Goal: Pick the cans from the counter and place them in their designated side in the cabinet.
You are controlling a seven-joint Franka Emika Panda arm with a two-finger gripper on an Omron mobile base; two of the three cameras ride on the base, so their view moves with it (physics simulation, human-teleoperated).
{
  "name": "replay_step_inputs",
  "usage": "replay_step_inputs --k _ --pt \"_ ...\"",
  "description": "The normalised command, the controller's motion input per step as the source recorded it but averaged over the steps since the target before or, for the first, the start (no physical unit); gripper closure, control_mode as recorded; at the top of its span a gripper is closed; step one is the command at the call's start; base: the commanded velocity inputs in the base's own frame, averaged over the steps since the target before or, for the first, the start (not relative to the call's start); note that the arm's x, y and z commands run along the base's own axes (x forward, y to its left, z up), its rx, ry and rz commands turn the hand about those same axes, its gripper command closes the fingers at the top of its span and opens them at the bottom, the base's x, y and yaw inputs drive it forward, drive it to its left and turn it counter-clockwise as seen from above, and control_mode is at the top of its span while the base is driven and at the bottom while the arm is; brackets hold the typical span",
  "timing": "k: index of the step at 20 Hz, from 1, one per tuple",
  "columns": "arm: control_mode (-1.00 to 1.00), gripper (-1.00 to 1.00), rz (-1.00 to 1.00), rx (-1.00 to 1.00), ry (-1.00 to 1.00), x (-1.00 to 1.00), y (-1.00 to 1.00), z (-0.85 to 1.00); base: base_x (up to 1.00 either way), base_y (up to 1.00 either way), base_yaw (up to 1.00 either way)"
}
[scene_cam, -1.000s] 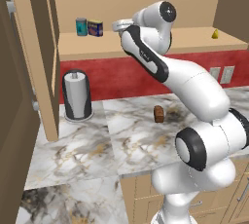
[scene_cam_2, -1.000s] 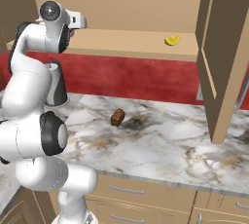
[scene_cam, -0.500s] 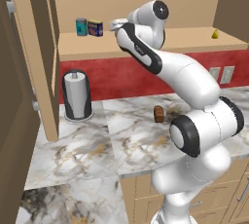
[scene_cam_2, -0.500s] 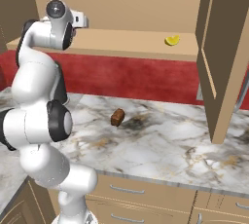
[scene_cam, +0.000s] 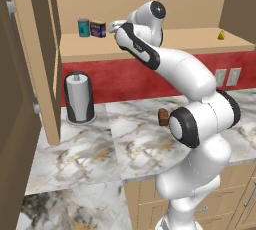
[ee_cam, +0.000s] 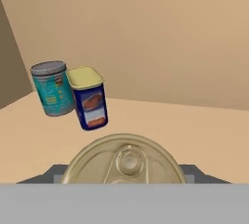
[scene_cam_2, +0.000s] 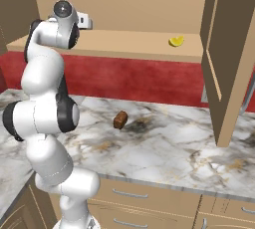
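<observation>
On the left part of the cabinet shelf (scene_cam: 150, 49) stands the dark blue can (scene_cam: 98, 28) with a yellow lid (ee_cam: 89, 97), touching a teal can (scene_cam: 83, 27) on its left. My gripper (scene_cam: 116, 25) hovers over the shelf just right of them, shut on a second can whose gold pull-tab lid (ee_cam: 124, 162) shows between the dark fingers (ee_cam: 52, 173) in the hand view. The body of that held can is hidden. From the right base camera the gripper (scene_cam_2: 84, 21) sits above the shelf's left end.
A small brown block (scene_cam: 162, 116) (scene_cam_2: 119, 119) lies on the marble counter (scene_cam: 125, 149). A dark cylinder with a white top (scene_cam: 79, 97) stands by the open left cabinet door (scene_cam: 40, 54). A yellow piece (scene_cam_2: 175, 41) rests on the shelf's right, near the open right door (scene_cam_2: 229, 54).
The arm's upper links have swung and the gripper has edged left along the shelf toward the blue and teal cans, still shut on its can.
</observation>
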Motion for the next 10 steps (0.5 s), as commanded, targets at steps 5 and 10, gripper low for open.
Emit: replay_step_inputs --k 5,10 --pt "-1.00 1.00 0.01 -0.01 0.03 0.38 0.11 -0.11 0.00 0.00 0.00" --pt "-1.00 1.00 0.01 -0.01 0.02 0.36 0.09 -0.11 0.00 0.00 0.00"
